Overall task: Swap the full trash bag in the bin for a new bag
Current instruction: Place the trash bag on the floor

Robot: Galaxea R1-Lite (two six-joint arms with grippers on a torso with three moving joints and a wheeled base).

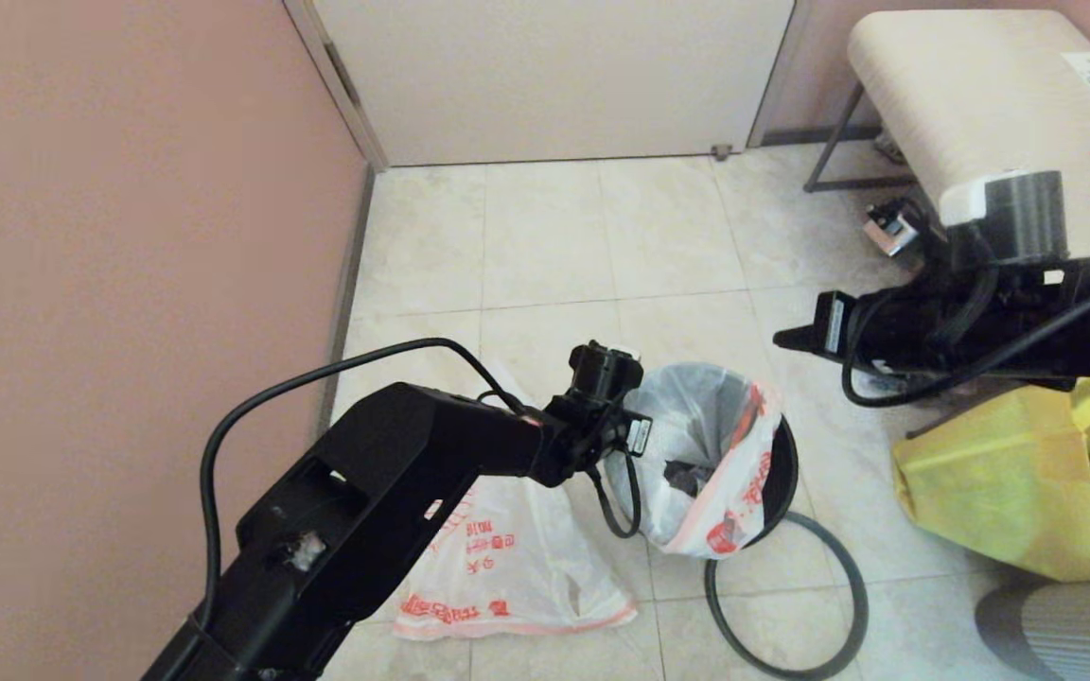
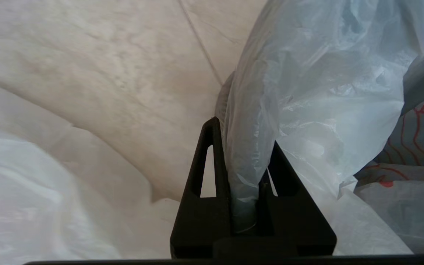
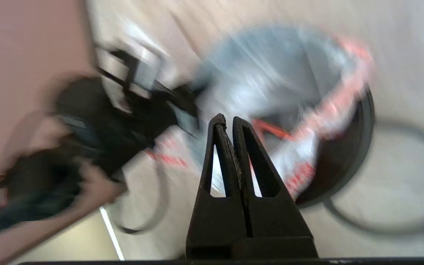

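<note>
The small black bin (image 1: 778, 470) stands on the tiled floor with a translucent white bag with red print (image 1: 696, 426) in it; something dark lies inside. Its grey hoop (image 1: 846, 567) lies on the floor against the bin's near side. My left gripper (image 1: 628, 452) is at the bag's left rim, shut on a fold of the bag (image 2: 248, 121), as the left wrist view's gripper (image 2: 243, 132) shows. A second white bag with red print (image 1: 507, 567) lies on the floor under the left arm. My right gripper (image 1: 783, 338) hangs shut and empty right of the bin (image 3: 344, 158), pointing toward it (image 3: 228, 117).
A big yellow shopping bag (image 1: 1009, 482) sits right of the bin. A cream padded bench (image 1: 971, 85) stands at the back right, a pink wall (image 1: 129, 236) on the left, a door (image 1: 554, 76) behind. A grey ribbed object (image 1: 1065, 629) is at the bottom right.
</note>
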